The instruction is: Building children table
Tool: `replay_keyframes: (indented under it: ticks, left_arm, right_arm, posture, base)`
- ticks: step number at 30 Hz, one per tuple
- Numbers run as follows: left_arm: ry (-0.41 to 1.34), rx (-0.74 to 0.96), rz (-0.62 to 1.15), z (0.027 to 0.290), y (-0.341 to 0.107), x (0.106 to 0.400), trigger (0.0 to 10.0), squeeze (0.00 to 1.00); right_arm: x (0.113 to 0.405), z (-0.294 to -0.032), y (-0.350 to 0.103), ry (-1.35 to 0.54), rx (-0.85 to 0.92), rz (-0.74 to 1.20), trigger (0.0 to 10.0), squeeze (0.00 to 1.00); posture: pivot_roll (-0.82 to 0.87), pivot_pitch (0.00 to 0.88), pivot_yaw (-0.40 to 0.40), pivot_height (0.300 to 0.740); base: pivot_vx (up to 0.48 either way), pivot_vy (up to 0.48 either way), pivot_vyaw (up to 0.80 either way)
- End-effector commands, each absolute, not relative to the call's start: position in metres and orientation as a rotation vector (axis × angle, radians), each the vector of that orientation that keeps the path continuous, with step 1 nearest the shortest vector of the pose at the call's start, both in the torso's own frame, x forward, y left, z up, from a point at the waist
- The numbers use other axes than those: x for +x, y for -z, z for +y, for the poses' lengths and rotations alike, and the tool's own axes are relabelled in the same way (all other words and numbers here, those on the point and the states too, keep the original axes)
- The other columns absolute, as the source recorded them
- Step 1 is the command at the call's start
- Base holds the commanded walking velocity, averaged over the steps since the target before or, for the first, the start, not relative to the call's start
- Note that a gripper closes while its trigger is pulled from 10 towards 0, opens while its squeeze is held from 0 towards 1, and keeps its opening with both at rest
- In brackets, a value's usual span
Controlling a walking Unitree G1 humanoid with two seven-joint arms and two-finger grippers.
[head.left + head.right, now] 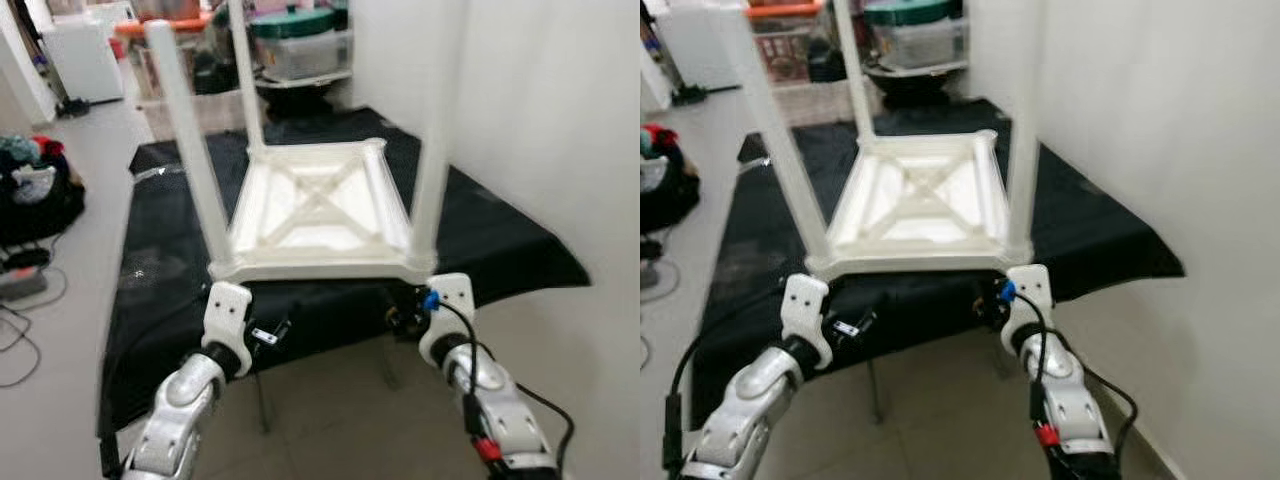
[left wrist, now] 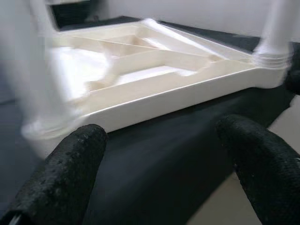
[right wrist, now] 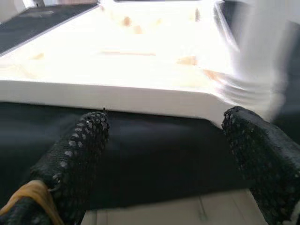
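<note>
The white children's table point(image 1: 318, 210) lies upside down on a black cloth point(image 1: 480, 235) spread over a low work surface, its ribbed underside facing up. Legs are already standing in its corners: one at the near left point(image 1: 188, 140), one at the near right point(image 1: 440, 130) and one at the far left point(image 1: 245, 75). The far right corner is in plain view beside the near right leg, and it holds no leg.

The left gripper point(image 2: 159, 173) hangs just short of the table's near edge, its two black fingers point(image 2: 70, 168) spread wide and holding nothing. The right gripper point(image 3: 164, 159) is placed the same way near the near right corner, fingers point(image 3: 79, 150) wide apart and empty.

The step in hand looks like taking hold of the near edge, perhaps to turn the table upright. To do it well, both grippers should move in level and together, closing on the flat rim point(image 2: 178, 93) rather than on the round leg bases, where the pads could slip. The cloth may bunch under the rim, so the lift should be slow. A white wall point(image 1: 560, 120) stands close on the right, and the tall legs need room to swing.
</note>
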State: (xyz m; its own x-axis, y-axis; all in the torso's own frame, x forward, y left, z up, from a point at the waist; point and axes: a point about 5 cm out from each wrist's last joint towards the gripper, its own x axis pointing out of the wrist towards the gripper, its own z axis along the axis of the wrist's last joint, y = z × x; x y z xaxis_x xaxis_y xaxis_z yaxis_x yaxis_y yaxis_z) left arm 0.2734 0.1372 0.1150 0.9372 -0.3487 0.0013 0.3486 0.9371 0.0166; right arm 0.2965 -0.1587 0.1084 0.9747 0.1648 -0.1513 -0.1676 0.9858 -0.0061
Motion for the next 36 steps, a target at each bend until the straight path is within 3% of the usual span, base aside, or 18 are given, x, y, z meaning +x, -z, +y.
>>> replay_keyframes:
  ticks: [1, 14, 24, 26, 36]
  left_arm:
    - [0.347, 0.036, 0.003, 0.141, -0.113, 0.272, 10.0, 0.00]
    - [0.264, 0.056, -0.038, 0.152, -0.126, 0.270, 10.0, 0.00]
    - [0.149, 0.007, -0.051, 0.176, -0.135, 0.274, 10.0, 0.00]
    - [0.206, 0.052, -0.026, 0.164, -0.128, 0.268, 10.0, 0.00]
    - [0.188, 0.049, -0.036, 0.161, -0.126, 0.265, 10.0, 0.00]
  right_arm:
    - [0.298, -0.154, -0.111, -0.179, -0.004, 0.134, 10.0, 0.00]
    - [0.313, -0.156, -0.128, -0.168, 0.023, 0.081, 10.0, 0.00]
    - [0.314, -0.143, -0.136, -0.238, -0.016, 0.055, 10.0, 0.00]
    - [0.309, -0.134, -0.135, -0.281, -0.035, 0.050, 10.0, 0.00]
    - [0.305, -0.133, -0.127, -0.299, -0.082, 0.066, 10.0, 0.00]
  posture:
    - [-0.10, 0.000, 0.010, 0.740]
    - [-0.08, 0.000, -0.003, 0.740]
    - [-0.07, 0.000, -0.024, 0.740]
    - [-0.07, 0.000, -0.019, 0.740]
    - [-0.08, 0.000, -0.013, 0.740]
  base:
    - [0.000, 0.000, -0.54]
    - [0.000, 0.000, -0.80]
    - [0.000, 0.000, 0.00]
    - [0.000, 0.000, 0.00]
    - [0.000, 0.000, 0.00]
